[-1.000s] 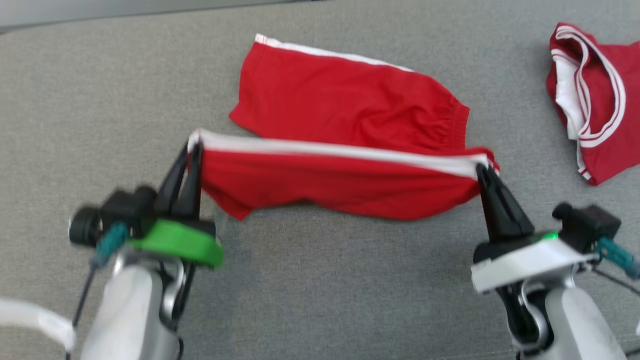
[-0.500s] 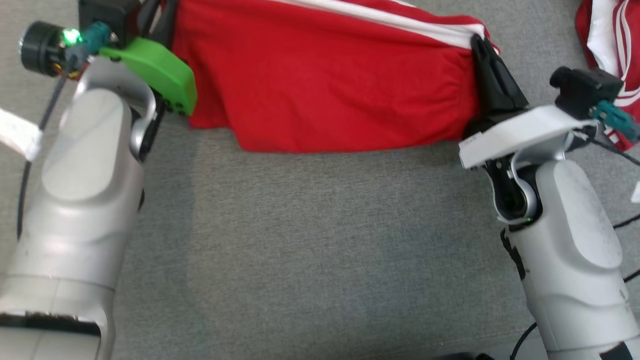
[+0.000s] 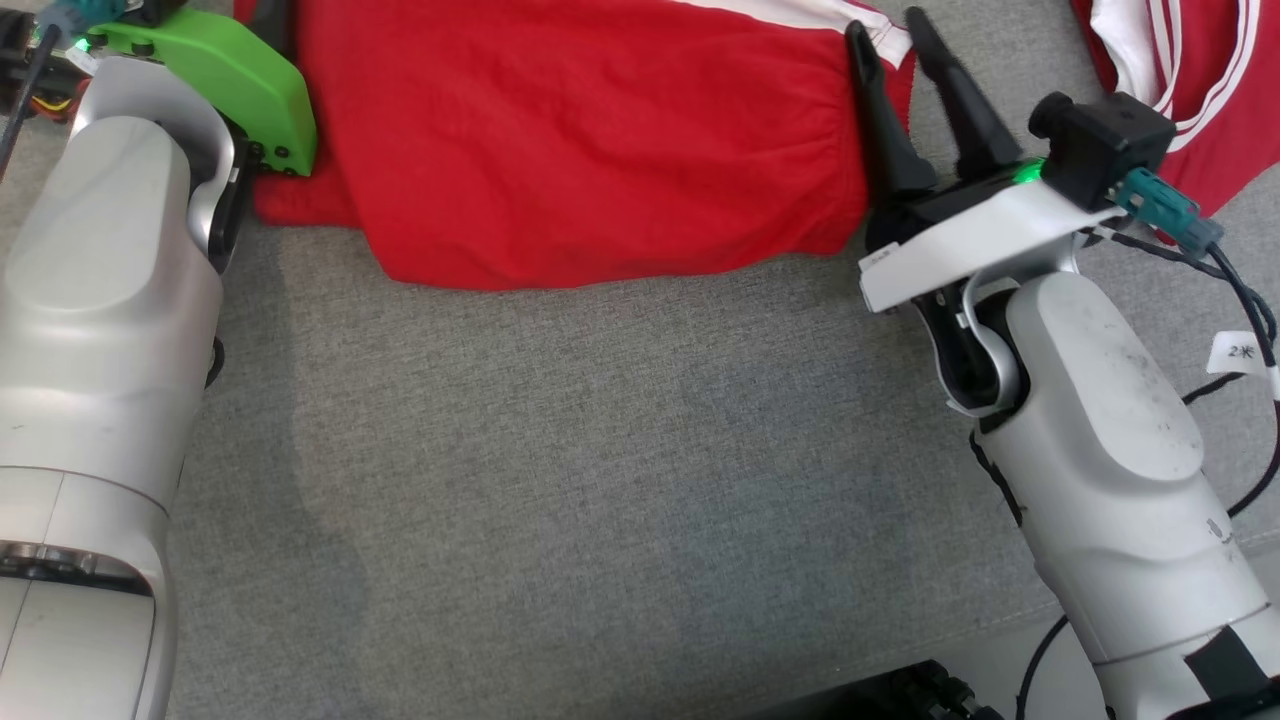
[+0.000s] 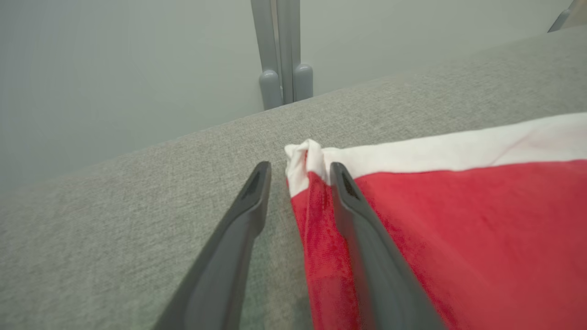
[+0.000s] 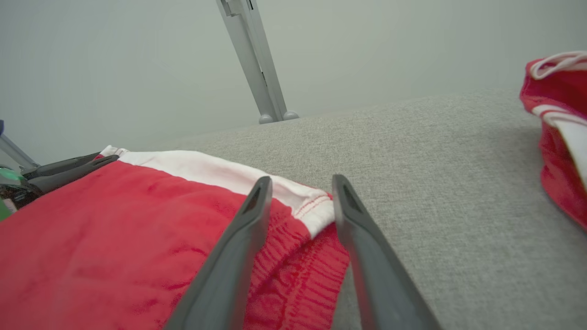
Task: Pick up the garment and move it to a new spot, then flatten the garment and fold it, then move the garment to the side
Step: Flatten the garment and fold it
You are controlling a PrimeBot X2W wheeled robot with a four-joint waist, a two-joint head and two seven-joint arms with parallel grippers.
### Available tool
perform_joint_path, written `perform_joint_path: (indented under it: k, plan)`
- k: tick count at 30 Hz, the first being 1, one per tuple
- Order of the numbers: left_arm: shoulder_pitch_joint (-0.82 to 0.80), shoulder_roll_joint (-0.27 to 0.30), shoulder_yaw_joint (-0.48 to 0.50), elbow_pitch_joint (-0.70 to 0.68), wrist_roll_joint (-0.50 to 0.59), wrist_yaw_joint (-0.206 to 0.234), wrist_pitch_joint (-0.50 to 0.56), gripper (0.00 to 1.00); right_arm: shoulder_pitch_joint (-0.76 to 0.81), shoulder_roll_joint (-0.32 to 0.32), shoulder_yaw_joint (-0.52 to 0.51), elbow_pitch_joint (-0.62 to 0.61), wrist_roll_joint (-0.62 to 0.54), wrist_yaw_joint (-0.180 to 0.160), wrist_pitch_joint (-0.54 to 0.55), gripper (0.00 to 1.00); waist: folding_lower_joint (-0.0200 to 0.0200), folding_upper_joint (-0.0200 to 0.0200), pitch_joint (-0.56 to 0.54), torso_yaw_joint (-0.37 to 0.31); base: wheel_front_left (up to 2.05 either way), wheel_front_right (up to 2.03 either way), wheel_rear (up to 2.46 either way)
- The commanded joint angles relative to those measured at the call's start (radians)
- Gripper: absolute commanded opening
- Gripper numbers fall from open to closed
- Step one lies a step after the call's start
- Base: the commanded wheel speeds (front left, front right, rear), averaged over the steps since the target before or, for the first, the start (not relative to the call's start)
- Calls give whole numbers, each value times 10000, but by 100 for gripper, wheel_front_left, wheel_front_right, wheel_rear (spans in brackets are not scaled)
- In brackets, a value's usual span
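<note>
- Right now the garment (image 3: 600,150), red shorts with a white band, lies spread on the grey cushion (image 3: 600,480) between my two arms.
- Left gripper (image 4: 299,166): fingers spread, gripping nothing. The band's bunched corner sits loose between them.
- Right gripper (image 5: 301,179): likewise spread, straddling the waistband corner (image 5: 316,208), unclamped.
- Handling, my guess: light, limp knit that sags. Pinch at corners or hems.
- No container here. A second red garment (image 3: 1200,80) lies loose, well apart on the right.

Garment (image 3: 600,150) left of second garment (image 3: 1240,130)
</note>
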Motion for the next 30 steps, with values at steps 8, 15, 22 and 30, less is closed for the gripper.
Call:
perform_joint_path:
  k: [8, 15, 22, 30]
  plan:
    - [914, -4, 881, -809, -825, 348, -347, 100, 1255, -559, -628, -1857, -704, -14, -176, 100, 0, 0, -453, 493, 0, 0, 0]
    - [3696, -168, 2274, -4542, -277, 1599, -340, 100, 2562, -761, -1440, -3084, -1362, -14, -178, 100, 0, 0, -1064, 939, 0, 0, 0]
    - [6597, -502, 2993, -7695, 609, 2341, -341, 100, 3605, -783, -1793, -3363, -1525, -14, -179, 100, 0, 0, -1750, 1151, 0, 0, 0]
    - [8983, -684, 3047, -9330, 1184, 2593, -342, 100, 4689, -641, -2017, -3449, -1533, -14, -158, 100, 0, 0, -2580, 1219, 0, 0, 0]
